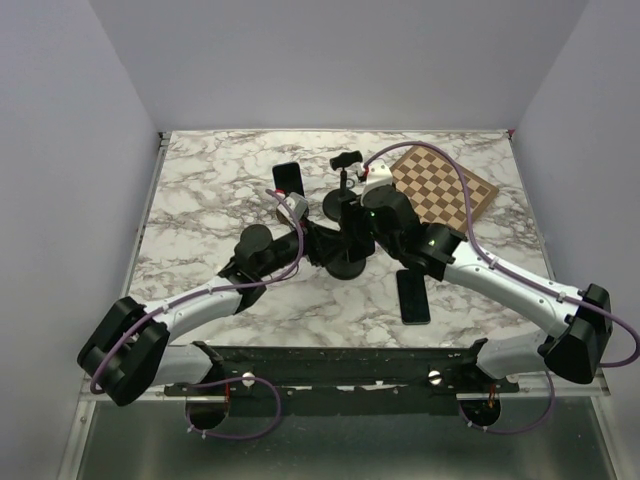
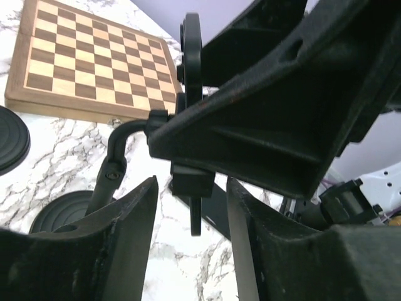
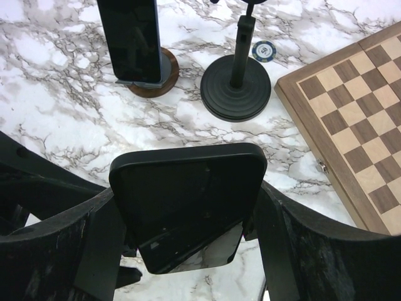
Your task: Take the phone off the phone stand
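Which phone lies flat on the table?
The phone beside the right arm; another stands upright in the far stand, the third is in the right gripper.

Lab booth (blank white walls [image 1: 330, 60])

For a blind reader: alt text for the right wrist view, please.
The right gripper clamps a black phone over a marble table. Behind it: a second phone on a wooden stand, a black pole stand, a poker chip, a chessboard.
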Robot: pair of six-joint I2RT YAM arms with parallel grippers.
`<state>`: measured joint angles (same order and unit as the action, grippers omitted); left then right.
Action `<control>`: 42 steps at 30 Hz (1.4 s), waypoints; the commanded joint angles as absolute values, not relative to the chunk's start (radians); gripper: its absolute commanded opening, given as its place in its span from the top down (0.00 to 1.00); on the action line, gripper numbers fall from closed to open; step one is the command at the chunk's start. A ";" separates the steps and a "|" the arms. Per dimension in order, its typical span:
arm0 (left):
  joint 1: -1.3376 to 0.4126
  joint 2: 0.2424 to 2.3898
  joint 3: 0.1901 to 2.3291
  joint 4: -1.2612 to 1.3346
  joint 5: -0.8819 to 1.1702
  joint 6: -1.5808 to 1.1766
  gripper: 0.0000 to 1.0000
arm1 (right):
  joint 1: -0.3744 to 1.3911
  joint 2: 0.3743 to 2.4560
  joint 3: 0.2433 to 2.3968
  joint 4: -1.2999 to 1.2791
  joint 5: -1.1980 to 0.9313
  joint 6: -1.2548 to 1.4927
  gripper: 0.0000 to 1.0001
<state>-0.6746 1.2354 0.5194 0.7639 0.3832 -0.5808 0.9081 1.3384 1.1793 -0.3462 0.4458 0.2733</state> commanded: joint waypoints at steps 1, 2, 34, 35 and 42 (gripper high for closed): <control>-0.680 1.263 0.560 0.807 0.306 -0.567 0.47 | 0.910 1.359 1.217 -0.354 0.387 0.317 0.99; -0.680 1.268 0.566 0.803 0.305 -0.563 0.48 | 0.910 1.361 1.219 -0.355 0.385 0.319 0.99; -0.534 1.250 0.391 0.952 0.460 -0.743 1.00 | 0.858 1.190 0.907 -0.031 0.428 0.061 1.00; -0.529 1.267 0.398 0.965 0.492 -0.751 1.00 | 0.836 1.179 0.898 -0.021 0.361 0.058 1.00; -0.513 1.395 0.437 1.126 0.697 -0.795 1.00 | 0.803 1.171 0.925 -0.059 0.118 0.051 1.00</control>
